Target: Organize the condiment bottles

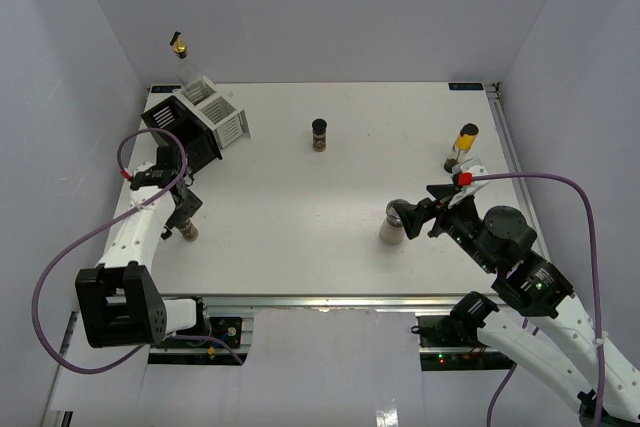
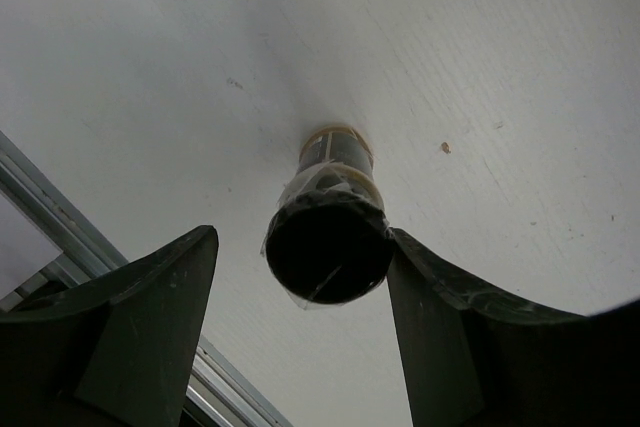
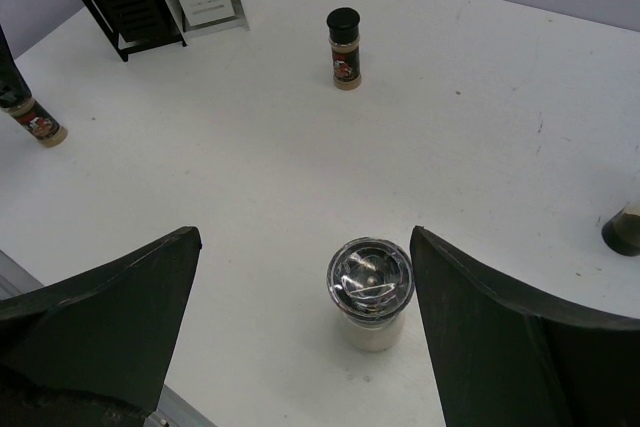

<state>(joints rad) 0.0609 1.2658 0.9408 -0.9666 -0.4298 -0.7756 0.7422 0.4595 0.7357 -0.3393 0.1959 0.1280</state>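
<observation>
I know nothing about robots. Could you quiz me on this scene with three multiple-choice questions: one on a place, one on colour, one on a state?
1. Where does the yellow-filled bottle stand?
A. Dead centre. B. Near the table's far right edge. C. Near left corner.
2. Which pair stands at the far left?
A. Two red racks. B. Two blue racks. C. A black rack and a white rack.
3. How is the left gripper?
A. Open around a dark-capped jar. B. Shut on nothing. C. Shut on a tall bottle.

Answers: 1 B, the top view shows it there; 2 C, both colours are plain; 3 A, a gap shows beside the cap.
</observation>
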